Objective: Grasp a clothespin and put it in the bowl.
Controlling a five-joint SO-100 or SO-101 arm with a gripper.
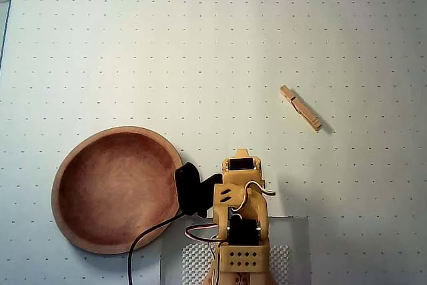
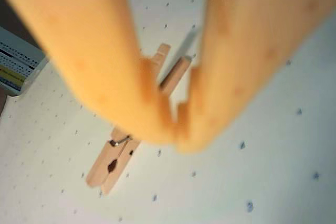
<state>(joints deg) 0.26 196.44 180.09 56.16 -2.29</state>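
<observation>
Pincer [image 2: 176, 129] closed to touching tips, empty, in the wrist view; clothespin [image 1: 300, 107] flat on the dotted worktop [image 1: 200, 45], well right of the wooden bowl [image 1: 63, 211] in the overhead view.

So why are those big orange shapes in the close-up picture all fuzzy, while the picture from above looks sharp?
In the wrist view, the orange gripper fingers sit too near the lens, so they blur, while the small light-tan wooden clothespin behind them is clearer. In the overhead view, lighting is even; the clothespin and the round reddish-brown wooden bowl cast only short soft shadows.
</observation>
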